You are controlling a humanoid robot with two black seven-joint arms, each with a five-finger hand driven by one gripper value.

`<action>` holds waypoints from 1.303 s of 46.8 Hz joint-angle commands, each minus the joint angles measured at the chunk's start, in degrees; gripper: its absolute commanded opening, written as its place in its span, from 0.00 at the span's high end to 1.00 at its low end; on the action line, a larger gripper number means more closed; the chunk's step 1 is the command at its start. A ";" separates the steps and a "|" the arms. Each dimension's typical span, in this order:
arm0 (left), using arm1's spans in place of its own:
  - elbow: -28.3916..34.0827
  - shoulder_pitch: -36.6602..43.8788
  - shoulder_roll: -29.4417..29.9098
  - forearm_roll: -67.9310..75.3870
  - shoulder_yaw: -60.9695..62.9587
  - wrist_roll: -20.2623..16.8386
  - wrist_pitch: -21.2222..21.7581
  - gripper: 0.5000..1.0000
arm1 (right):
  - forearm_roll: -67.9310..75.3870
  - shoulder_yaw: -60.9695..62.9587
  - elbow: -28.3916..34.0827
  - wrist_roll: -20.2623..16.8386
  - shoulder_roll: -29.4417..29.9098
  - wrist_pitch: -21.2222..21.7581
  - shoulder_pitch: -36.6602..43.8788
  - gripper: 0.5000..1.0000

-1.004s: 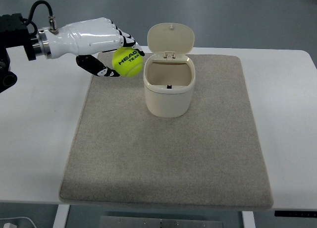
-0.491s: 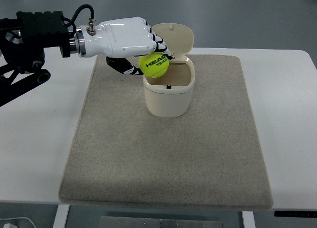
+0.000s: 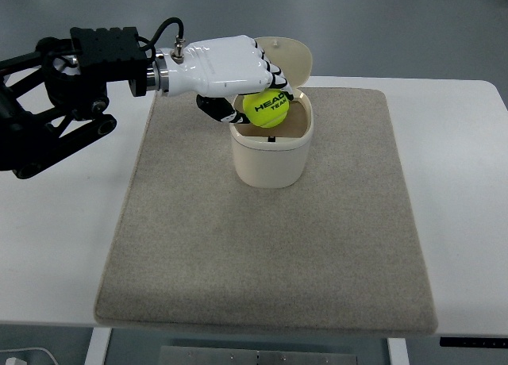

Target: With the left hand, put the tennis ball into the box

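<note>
Yellow-green tennis ball (image 3: 267, 109) sits in the grip of the left hand (image 3: 230, 67), a white robot hand whose arm reaches in from the left side of the view. The fingers (image 3: 275, 76) curl over the top and far side of the ball, and the dark thumb (image 3: 216, 109) presses in from below on the near-left side — so the hand is closed around the ball, not open.

Directly beneath the ball is the mouth of the box (image 3: 270, 147), a small cream container with rounded corners. Its lid (image 3: 286, 57) stands hinged upright behind the hand, partly hidden by the knuckles. Seen from above, the ball lies within the box's rim, toward the left and far part of the opening, and appears to hang just above rim height, though depth is hard to judge from this steep view.

The relation that matters is vertical — the box is straight below the hand's fingertips, with nothing between ball and opening. A ball has no long axis, so its turn in the hand makes no difference. Judging from this, opening the fingers should let it fall inside; the thumb sits close to the box's left rim, which may be touched.

The box stands on a grey-beige mat (image 3: 262, 246) covering a white table (image 3: 55, 238). No right hand is in view.
</note>
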 commanded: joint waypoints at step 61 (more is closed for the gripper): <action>2.81 6.32 20.68 -73.84 0.48 -0.29 -6.56 0.02 | 0.00 0.00 0.00 0.00 0.00 0.01 0.01 0.12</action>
